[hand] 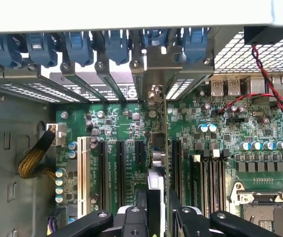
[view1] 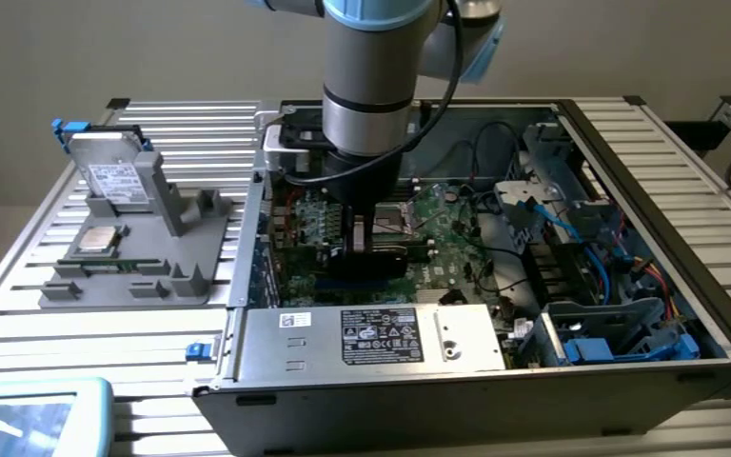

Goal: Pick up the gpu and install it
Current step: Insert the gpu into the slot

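Observation:
The gpu (hand: 157, 163) appears edge-on in the wrist view, standing upright over the motherboard's expansion slots (hand: 121, 168). Its silver bracket (hand: 153, 94) reaches toward the rear slot openings of the case. My gripper (hand: 158, 207) is shut on the card, with a black finger (hand: 142, 210) on either side. From the exterior view, the arm reaches straight down into the open computer case (view1: 670, 238). There the gripper (view1: 363, 228) holds the dark card (view1: 372, 259) low over the green motherboard (view1: 448, 224), toward the exterior view's left side of the case.
A grey holder tray (view1: 137, 281) outside the case carries a silver hard drive (view1: 114, 176) and a processor chip (view1: 99, 240). The power supply (view1: 365, 335) fills the near side of the case. Blue slot latches (hand: 106, 44), red wires (hand: 269, 94) and a yellow braided cable (hand: 32, 158) surround the slots.

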Available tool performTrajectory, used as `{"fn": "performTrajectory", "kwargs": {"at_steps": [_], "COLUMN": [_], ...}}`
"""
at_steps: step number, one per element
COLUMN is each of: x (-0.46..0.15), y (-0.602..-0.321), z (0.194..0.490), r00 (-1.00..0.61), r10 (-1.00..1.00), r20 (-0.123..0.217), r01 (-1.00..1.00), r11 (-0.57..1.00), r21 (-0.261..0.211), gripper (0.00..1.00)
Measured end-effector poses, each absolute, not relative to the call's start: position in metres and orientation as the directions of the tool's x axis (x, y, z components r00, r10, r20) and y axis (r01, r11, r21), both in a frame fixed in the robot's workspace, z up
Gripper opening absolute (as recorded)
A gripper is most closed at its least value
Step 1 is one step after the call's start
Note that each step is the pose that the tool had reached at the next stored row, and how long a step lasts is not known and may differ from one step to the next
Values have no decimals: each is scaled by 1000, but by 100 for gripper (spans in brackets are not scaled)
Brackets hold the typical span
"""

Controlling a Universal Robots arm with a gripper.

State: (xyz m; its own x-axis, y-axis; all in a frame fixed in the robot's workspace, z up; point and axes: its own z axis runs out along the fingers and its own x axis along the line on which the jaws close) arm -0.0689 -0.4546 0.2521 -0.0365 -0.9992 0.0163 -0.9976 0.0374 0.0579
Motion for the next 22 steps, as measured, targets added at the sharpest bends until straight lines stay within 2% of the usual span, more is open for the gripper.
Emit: {"fn": "performTrajectory", "kwargs": {"at_steps": [22], "x": [-70], "y": [-452], "z": [248], "r00": [-37], "r10": [-999], "r20": [31], "r01": [-998], "r11": [39], "r21": [57], "gripper": [27]}}
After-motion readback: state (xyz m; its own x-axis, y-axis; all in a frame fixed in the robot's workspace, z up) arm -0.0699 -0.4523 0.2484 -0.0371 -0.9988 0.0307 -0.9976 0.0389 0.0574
